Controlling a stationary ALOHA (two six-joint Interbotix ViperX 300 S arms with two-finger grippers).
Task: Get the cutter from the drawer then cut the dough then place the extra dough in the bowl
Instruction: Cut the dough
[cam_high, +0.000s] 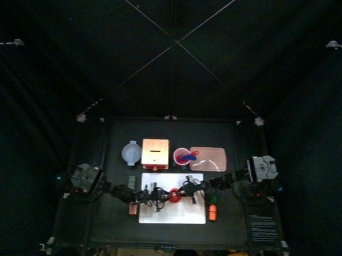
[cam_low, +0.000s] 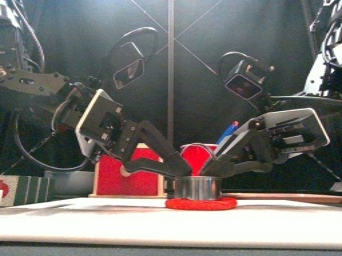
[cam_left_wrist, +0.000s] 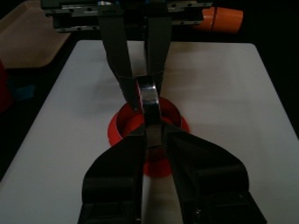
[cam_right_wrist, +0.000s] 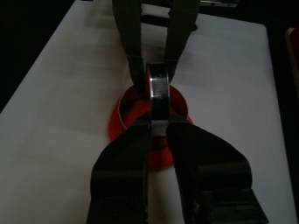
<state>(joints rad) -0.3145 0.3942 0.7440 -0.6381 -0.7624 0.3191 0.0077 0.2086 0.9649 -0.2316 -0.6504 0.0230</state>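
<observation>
left end effector (cam_low: 174, 171) and right end effector (cam_low: 222, 169) on cutter (cam_low: 195, 187) atop dough (cam_low: 201, 204)

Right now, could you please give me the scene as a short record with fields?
cutting board: white, at the table's front middle
dough: red disc, flat on the cutting board
cutter: metal ring, standing on the dough
left gripper: shut on the cutter, from the left
right gripper: shut on the cutter, from the right
behind the board: bowl, wooden box, pink tray
</observation>
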